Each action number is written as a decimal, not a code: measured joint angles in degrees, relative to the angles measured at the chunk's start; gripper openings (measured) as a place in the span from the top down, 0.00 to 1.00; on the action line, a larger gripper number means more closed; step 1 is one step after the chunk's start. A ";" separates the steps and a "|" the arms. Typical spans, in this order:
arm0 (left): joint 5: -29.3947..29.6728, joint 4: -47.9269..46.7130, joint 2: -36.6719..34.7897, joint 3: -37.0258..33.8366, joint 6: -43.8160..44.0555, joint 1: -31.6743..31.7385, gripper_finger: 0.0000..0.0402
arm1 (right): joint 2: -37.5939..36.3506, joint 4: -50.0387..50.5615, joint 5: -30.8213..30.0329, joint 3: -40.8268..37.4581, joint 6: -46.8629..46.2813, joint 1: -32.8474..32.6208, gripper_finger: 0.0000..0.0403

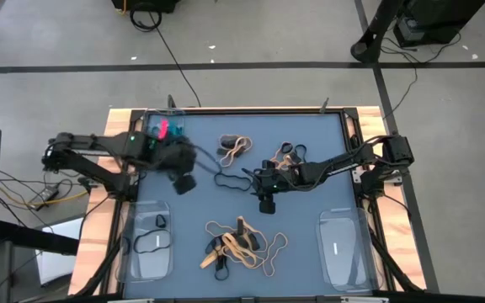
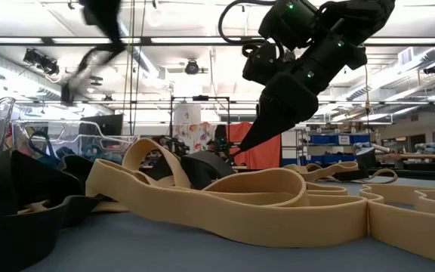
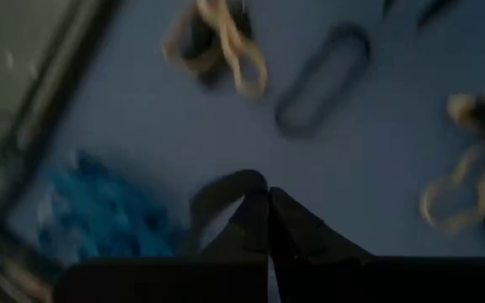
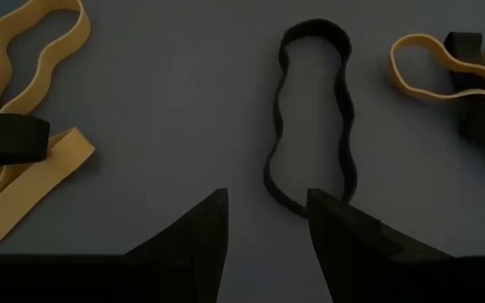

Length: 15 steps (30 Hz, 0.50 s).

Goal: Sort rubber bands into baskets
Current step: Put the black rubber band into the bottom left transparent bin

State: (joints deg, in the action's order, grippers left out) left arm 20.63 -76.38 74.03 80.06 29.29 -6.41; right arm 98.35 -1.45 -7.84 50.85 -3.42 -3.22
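I am running this rig in what looks like a large lab or workshop hall. Beyond my blue-topped wooden-framed table (image 1: 108, 219) I see a grey concrete floor (image 1: 251, 34) marked with dark tape lines, long rows of ceiling strip lights (image 2: 399, 75), blue storage bins on shelving (image 2: 331, 140), and loose black cables (image 1: 171, 50) trailing across the floor.

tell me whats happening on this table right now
Two dark robot arms are sorting rubber bands into clear plastic trays. The right gripper, open, hangs over a lone black rubber band lying on the blue table near its middle. The left gripper is shut, by the far-left tray of teal-blue bands. Tan and black bands lie unsorted; the near-left tray holds black ones.
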 joint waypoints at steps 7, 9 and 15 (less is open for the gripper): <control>-4.96 -13.61 -0.48 -0.06 15.24 -9.13 0.99 | 0.00 -0.22 0.02 0.00 -0.02 0.00 0.57; -7.27 -12.57 -1.03 -0.15 17.08 -11.59 0.99 | 0.00 -0.17 0.02 0.00 -0.04 0.02 0.57; -12.46 -13.42 -1.10 -0.40 24.85 -18.35 0.99 | 0.00 -0.15 0.02 0.00 -0.04 -0.02 0.57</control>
State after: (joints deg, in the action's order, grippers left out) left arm 8.18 -89.80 72.93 79.66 54.14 -24.76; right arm 98.35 -1.61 -7.81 50.85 -3.46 -3.25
